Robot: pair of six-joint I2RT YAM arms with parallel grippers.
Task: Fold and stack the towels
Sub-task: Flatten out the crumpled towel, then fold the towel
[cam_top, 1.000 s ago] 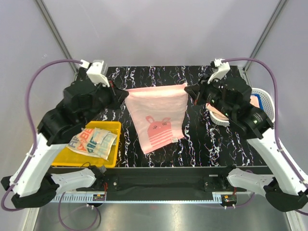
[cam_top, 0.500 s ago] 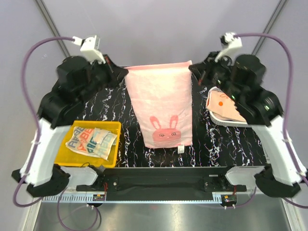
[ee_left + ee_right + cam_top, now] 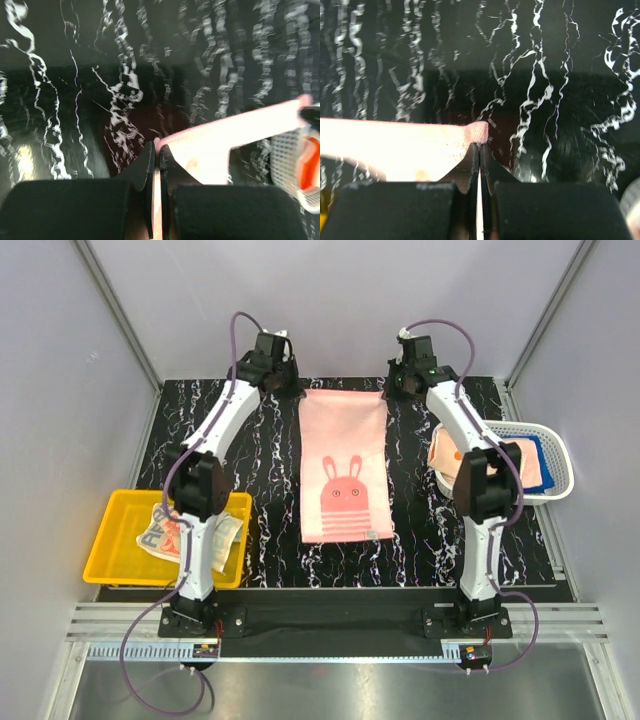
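The pale pink bunny towel (image 3: 345, 465) is laid out down the middle of the tabletop (image 3: 430, 540). Its far corners are pinched by the left gripper (image 3: 292, 390) and right gripper (image 3: 390, 390), jaws pressed tight. No fold is made yet. The lettered towel (image 3: 190, 532) is left in the yellow bin (image 3: 120, 565), other towels (image 3: 450, 462) in the white basket (image 3: 545, 428).

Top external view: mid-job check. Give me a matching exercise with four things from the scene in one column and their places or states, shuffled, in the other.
Things:
1. pink bunny towel
2. lettered towel
3. white mesh basket
4. left gripper

Places or states:
a. shut on the bunny towel's far left corner
b. lying in the yellow bin
c. at the right edge of the table
d. spread down the middle of the table

Pairs: 1-d, 2-b, 3-c, 4-a
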